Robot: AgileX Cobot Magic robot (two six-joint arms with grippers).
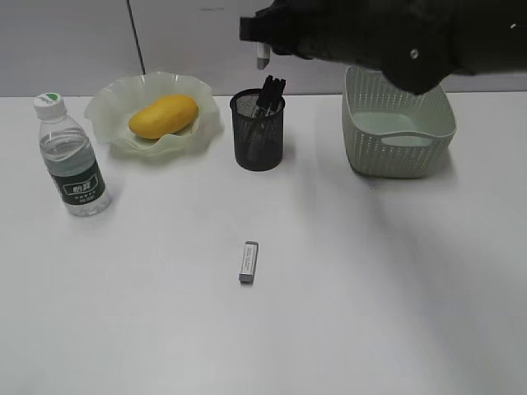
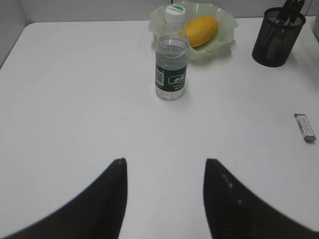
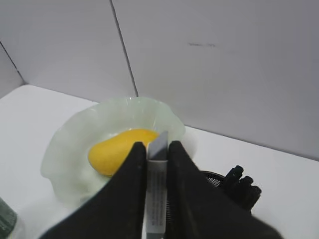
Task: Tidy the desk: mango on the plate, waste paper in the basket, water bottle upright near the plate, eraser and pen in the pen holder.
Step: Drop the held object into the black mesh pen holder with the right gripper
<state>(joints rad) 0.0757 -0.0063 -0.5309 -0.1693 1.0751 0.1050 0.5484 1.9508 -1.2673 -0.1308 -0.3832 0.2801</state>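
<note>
Found the right gripper (image 3: 157,145) with both fingers (image 3: 135,158) pressed tight on a flat grey-white eraser (image 3: 156,199), held upright between them. Hung in the air above the pen holder (image 1: 258,132), without touching it. Saw dark pens (image 1: 270,89) standing inside that holder. Found the left gripper (image 2: 164,162) released, its fingers (image 2: 112,189) well apart, above the bare desk (image 2: 75,99). Saw the water bottle (image 2: 172,64) standing upright near the plate (image 2: 224,20), and the mango (image 2: 199,30) lying on the plate. Noticed a second eraser (image 1: 249,262) lying flat on the desk, in front of the holder and apart from it. Saw the basket (image 1: 398,123) to the right of the holder.
</note>
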